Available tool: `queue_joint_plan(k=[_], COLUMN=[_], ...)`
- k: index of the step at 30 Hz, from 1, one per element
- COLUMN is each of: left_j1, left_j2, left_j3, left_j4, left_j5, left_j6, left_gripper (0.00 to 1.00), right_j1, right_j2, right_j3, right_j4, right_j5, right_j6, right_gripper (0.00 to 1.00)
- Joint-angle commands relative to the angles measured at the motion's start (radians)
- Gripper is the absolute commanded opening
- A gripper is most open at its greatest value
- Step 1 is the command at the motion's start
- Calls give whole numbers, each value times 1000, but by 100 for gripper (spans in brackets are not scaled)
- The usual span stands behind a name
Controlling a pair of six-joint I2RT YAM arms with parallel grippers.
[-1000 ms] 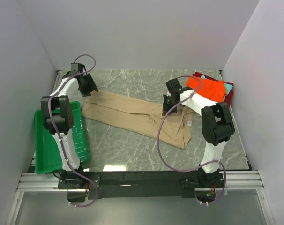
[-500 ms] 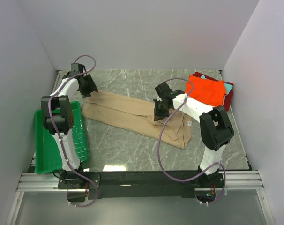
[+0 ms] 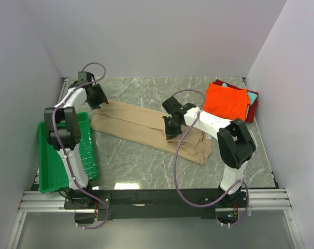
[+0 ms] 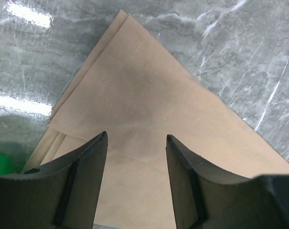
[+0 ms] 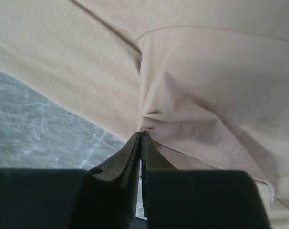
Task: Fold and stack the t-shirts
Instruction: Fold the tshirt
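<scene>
Pinching a puckered fold of the tan t-shirt [image 5: 192,71], the right pincer [image 5: 140,136] is gripping with jaws nearly together; the left pincer [image 4: 136,138] is hovering open over its corner.

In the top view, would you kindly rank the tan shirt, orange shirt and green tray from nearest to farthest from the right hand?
1. Tan shirt, pinched by the right hand.
2. Orange shirt, far right.
3. Green tray, near left.
</scene>
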Motion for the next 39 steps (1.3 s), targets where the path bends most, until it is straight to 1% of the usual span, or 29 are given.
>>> queue_joint_plan(k=[1, 2, 3, 5, 6, 11, 12, 14, 18, 19, 22, 26, 27, 29, 30, 31, 32, 33, 35, 36, 38, 39], left_j1=[1, -1, 2, -1, 1, -1, -4, -13, -41, -41, -97, -171, -210, -258, -309, -335, -361, -411, -459, -505, -551, -594], left_j2=[-60, -62, -66, -69, -73, -83, -83, -83, -59, -60, -97, -126, -137, -149, -157, -162, -163, -168, -168, -165, -157, -139], left_j3=[-7, -13, -16, -25, -28, -56, -57, -56, -25, -20, -28, -46, -51, -73, -79, -91, -100, -108, -129, -134, -142, -140], left_j4=[8, 9, 9, 11, 12, 23, 23, 23, 3, 3, 29, 54, 60, 74, 78, 83, 97, 106, 129, 136, 140, 134], left_j5=[-6, -8, -6, -6, -8, -6, -11, -43, -39, -36, -22, 56, 87, 113, 141, 153, 165, 182, 227, 240, 257, 259], left_j6=[21, 19, 19, 19, 21, 18, 18, 19, 20, 15, 4, -7, -11, -19, -31, -40, -49, -60, -97, -115, -122, -117], left_gripper=[58, 58, 58, 58, 58, 58, 58, 58, 57, 57, 56, 56, 57, 57, 58, 58, 58, 59, 60, 61, 62, 62], right_j1=[34, 44, 54, 64, 73, 77, 77, 65, 54, 54, 32, -85, -126, -156, -171, -189, -202, -211, -240, -246, -260, -262], right_j2=[-35, -37, -38, -37, -37, -78, -93, -132, -115, -115, -147, -234, -266, -294, -308, -328, -336, -343, -365, -378, -394, -403], right_j3=[27, 30, 33, 47, 56, 70, 59, 38, 12, 12, -26, -140, -175, -206, -235, -252, -269, -304, -342, -376, -405, -428], right_j4=[-46, -49, -52, -63, -74, -100, -101, -78, -57, -72, -66, -2, 5, 5, 2, 3, 2, 3, 8, 14, 18, 17], right_j5=[42, 43, 43, 45, 48, 74, 98, 100, 100, 150, 197, 120, 116, 105, 105, 106, 83, 74, 60, 48, 37, 34], right_j6=[5, 5, 4, 2, 5, 27, 31, 32, 27, 34, 67, 91, 91, 87, 82, 81, 84, 90, 103, 110, 128, 133], right_gripper=[12, 15, 21, 27, 32, 42, 46, 49, 50, 50, 50, 50, 50, 50, 50, 50, 50, 50, 50, 49, 49, 49])
